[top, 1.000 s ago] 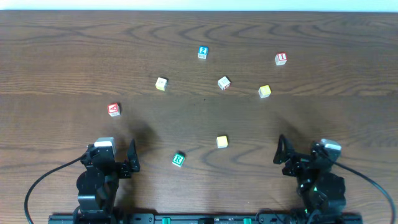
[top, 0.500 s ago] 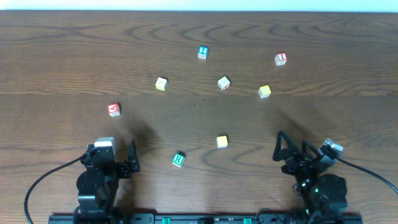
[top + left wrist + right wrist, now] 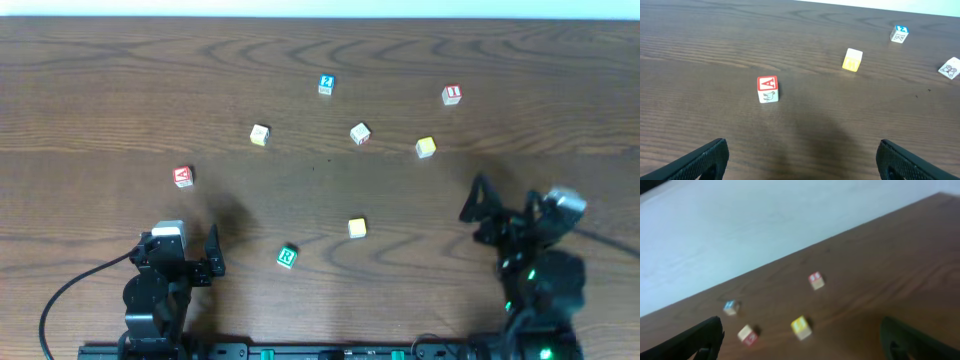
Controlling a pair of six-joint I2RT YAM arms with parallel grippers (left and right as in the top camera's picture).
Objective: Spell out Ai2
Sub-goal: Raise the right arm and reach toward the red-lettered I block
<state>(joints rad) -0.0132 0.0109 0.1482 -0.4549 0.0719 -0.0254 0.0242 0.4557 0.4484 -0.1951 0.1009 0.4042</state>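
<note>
Both grippers are gaping wide, holding nothing: left gripper [image 3: 212,250] near the front-left corner, right gripper [image 3: 478,203] toward the front-right. Small red A cube [image 3: 182,176] is lying toward the left edge of the dark wood-grain worktop [image 3: 100,80]; blue 2 cube [image 3: 326,84] and red-marked cube [image 3: 452,94] are sitting nearer the far edge, well apart. White wall [image 3: 740,230] is showing beyond.

Overhead is looking straight down at the whole worktop [image 3: 100,60]. Both wrist cameras are facing its far edge, sharing the blue block [image 3: 326,84].
</note>
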